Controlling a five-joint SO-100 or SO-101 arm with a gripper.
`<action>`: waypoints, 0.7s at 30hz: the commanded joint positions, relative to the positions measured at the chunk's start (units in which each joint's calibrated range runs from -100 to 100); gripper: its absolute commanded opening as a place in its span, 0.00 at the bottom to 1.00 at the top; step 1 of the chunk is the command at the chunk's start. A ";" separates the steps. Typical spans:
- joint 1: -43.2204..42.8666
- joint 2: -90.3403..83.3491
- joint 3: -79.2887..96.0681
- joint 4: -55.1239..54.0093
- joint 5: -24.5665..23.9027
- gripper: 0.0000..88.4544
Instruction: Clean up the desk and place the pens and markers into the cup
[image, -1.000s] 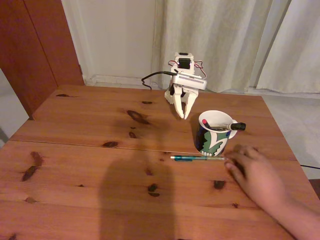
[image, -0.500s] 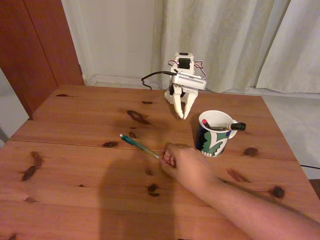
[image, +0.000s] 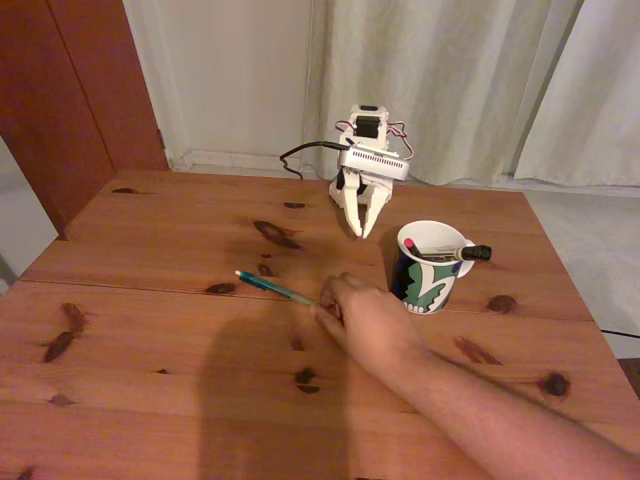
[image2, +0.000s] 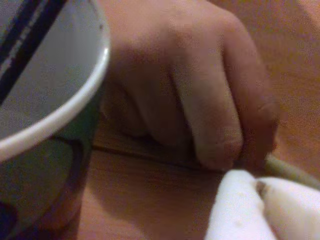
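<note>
While a person's hand holds the green pen on the worktop, left of the mug that holds two sticks, my jaws hang together, empty; next I need that pen released.

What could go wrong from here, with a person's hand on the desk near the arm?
The hand holds the green pen close to the cup; if the gripper comes down now, it might strike the fingers. The marker juts over the cup's rim, so a nudge could tip it out.
</note>
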 joint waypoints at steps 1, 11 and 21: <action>0.59 -0.82 0.66 0.21 0.09 0.01; 0.35 -0.82 0.66 0.21 0.09 0.01; -0.05 -0.82 0.66 0.04 0.09 0.01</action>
